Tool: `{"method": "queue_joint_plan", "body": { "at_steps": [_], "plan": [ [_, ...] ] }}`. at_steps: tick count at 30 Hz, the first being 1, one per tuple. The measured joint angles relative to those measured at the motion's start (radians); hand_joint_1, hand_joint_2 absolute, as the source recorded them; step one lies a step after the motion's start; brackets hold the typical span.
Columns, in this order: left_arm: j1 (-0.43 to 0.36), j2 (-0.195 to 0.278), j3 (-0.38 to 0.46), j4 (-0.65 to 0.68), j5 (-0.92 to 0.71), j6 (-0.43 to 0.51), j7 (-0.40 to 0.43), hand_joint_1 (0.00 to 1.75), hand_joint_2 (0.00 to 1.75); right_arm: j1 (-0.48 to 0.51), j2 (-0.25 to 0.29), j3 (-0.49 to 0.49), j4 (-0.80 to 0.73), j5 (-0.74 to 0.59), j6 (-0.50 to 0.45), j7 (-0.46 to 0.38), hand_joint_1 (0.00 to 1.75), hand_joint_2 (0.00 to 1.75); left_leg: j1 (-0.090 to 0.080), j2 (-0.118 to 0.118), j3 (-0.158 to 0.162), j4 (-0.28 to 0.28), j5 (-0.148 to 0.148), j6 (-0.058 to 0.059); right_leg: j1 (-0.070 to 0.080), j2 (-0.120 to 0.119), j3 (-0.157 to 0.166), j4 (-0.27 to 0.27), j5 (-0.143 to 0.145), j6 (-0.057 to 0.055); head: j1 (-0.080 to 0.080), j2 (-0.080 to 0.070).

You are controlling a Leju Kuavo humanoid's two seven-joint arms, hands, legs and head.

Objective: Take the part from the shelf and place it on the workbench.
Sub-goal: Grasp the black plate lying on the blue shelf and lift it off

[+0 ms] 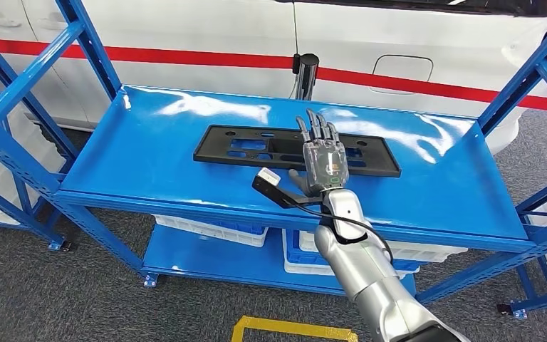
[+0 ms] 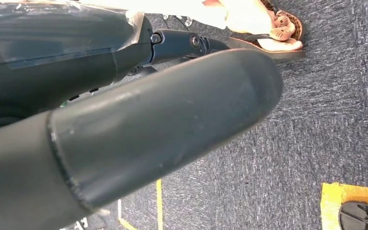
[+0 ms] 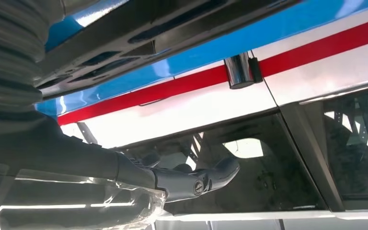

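Note:
A long flat black part with several cut-outs lies on the top level of the blue shelf. My right hand is stretched out over the right middle of the part, fingers straight and spread, holding nothing. Whether its palm touches the part I cannot tell. In the right wrist view the part runs close along that hand, whose fingers point past it toward the car. My left hand hangs low over the grey carpet, fingers extended, with nothing in it.
Blue uprights frame both ends of the shelf. White bins stand on the lower level. A white car is behind a red barrier belt. A person's sandalled foot is near my left hand. Yellow floor marking lies below.

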Motion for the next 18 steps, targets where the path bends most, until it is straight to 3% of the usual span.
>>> {"method": "queue_joint_plan", "body": {
  "at_steps": [18],
  "plan": [
    [0.000,0.000,0.000,0.000,-0.012,-0.003,-0.001,0.00,0.00,0.003,0.011,-0.020,-0.003,0.033,0.024,-0.010,0.00,1.75,0.000,0.000,0.000,0.000,0.000,0.000,0.000,0.000,0.000,0.000,0.000,0.000,0.000,0.000]
  ]
}}
